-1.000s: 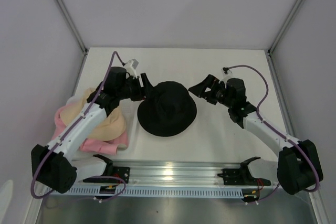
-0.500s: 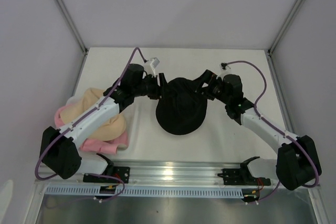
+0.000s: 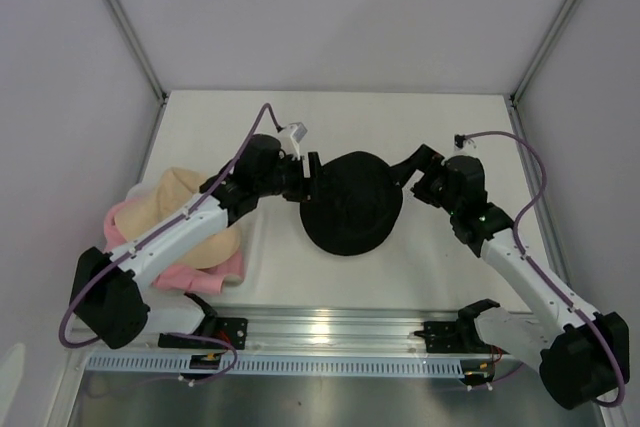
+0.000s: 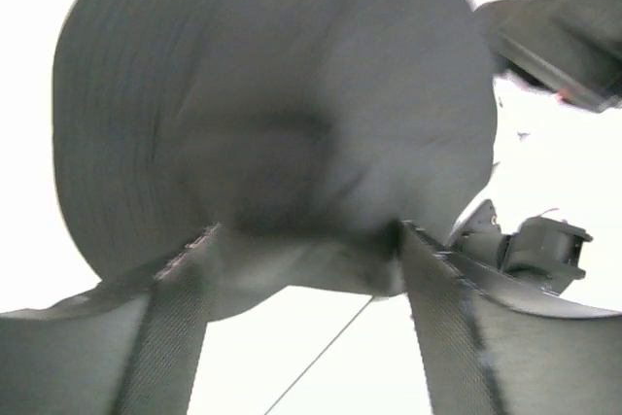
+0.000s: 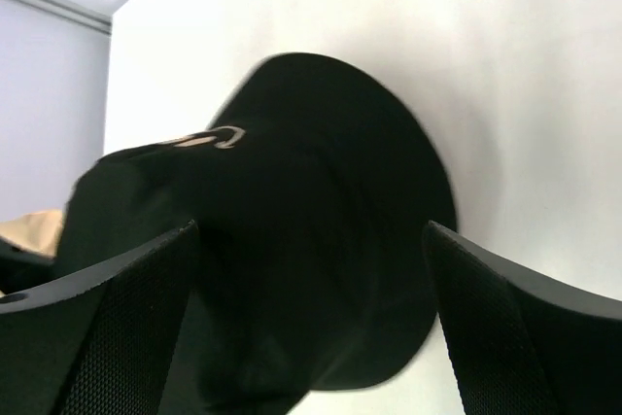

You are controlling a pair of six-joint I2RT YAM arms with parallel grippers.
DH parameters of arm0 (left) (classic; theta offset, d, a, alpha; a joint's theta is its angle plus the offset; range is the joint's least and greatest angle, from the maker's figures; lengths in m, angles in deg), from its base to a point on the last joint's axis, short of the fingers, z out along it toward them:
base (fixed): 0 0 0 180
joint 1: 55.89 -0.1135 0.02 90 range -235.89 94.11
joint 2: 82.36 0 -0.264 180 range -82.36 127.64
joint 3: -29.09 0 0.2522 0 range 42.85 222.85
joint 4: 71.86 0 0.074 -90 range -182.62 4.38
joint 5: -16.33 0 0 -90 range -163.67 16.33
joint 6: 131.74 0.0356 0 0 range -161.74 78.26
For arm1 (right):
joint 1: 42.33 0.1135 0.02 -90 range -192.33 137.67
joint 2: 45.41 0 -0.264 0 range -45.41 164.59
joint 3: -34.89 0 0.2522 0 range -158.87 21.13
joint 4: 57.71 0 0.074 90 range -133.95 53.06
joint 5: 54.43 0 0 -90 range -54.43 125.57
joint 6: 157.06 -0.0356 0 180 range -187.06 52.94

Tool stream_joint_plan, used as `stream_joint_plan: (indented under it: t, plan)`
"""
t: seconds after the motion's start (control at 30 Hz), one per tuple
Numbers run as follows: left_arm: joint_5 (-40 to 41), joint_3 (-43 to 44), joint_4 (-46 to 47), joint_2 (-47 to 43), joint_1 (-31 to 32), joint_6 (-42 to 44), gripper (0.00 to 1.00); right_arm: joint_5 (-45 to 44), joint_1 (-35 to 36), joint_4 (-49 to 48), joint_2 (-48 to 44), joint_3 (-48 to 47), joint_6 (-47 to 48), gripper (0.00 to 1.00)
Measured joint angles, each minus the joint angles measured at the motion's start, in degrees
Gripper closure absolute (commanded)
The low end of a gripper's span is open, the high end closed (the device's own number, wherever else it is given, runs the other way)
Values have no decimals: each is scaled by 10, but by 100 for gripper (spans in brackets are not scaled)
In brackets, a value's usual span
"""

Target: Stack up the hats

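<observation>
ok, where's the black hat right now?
Top view, near the centre: the black hat lies between the left end effector and the right end effector, to the right of the beige hat.

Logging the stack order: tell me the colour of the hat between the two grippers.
The hat is black, clearest in the top external view.

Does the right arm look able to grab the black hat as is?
Likely yes: the right gripper is open at the black hat's right edge, fabric showing between its fingers. The left gripper sits at the opposite edge, not blocking.
</observation>
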Motion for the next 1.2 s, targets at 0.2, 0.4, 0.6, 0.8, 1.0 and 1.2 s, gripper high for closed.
stream_joint_plan:
  t: [0.2,0.4,0.6,0.8,1.0,1.2]
  plan:
    - [67,-8,-86,-51,-4,4,12,51,-80,58,-4,-34,38,1]
    - [115,-11,-133,-77,-55,-27,16,90,-145,38,-22,-36,49,0]
    - [128,-17,-129,-18,-81,-64,23,153,-146,-25,56,10,49,3]
    - [126,25,-118,89,-80,-71,27,157,-111,-54,155,13,58,4]
    - [138,62,-135,140,-72,-61,18,134,-71,-57,191,12,70,2]
    - [195,127,-209,93,-71,-21,1,113,-129,33,157,-28,107,0]
